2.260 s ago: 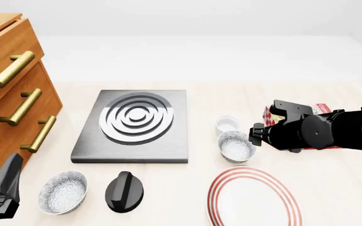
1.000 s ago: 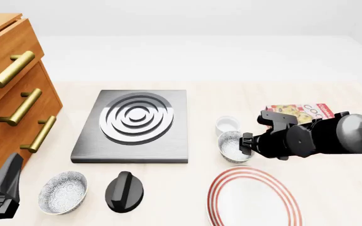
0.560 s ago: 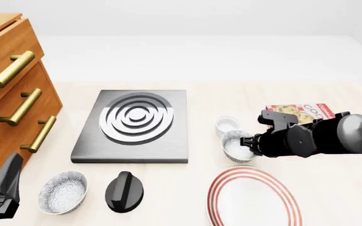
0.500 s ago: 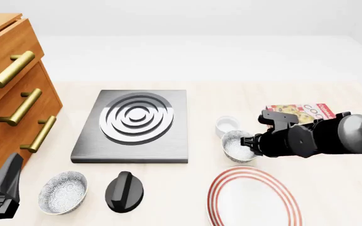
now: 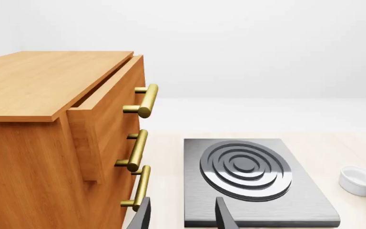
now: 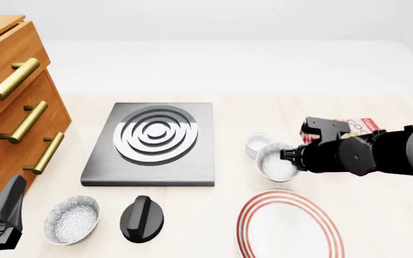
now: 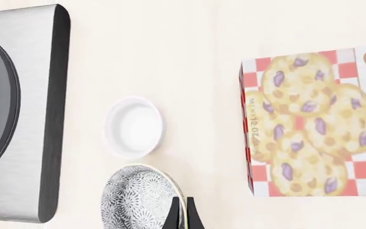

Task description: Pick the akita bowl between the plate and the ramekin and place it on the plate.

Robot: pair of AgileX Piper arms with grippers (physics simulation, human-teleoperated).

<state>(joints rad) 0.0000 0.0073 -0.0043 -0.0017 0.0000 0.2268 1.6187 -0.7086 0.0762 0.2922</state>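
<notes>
The left tool (image 5: 181, 217) sits low at the desk's near left corner, its two dark fingers (image 5: 224, 215) held apart with nothing between them, pointing past the wooden drawer chest (image 6: 9, 102) with brass handles toward the grey induction hob (image 6: 154, 142). Near the front edge of the desk (image 6: 378, 215), right of that tool, rest a second speckled bowl (image 6: 71, 219) and a black knob-like object (image 6: 142, 217), side by side but apart. Further right, the right tool (image 6: 290, 157) has its fingers (image 7: 181, 214) pinched narrow on the rim of the akita bowl (image 6: 276, 162), one inside the rim and one outside; in the front view the bowl is tilted, its pale inside turned toward the camera, between the ramekin (image 6: 257, 143) behind it and the plate (image 6: 290, 226) at the near edge. Whether the bowl has cleared the desk cannot be told. The ramekin stands just beside the bowl, and from the right wrist view a gap shows between them. Behind the right arm, toward the right edge, a cookie box (image 7: 307, 121) lies flat, partly hidden by the arm in the front view. The desk is pale wood; the background is plain white.
</notes>
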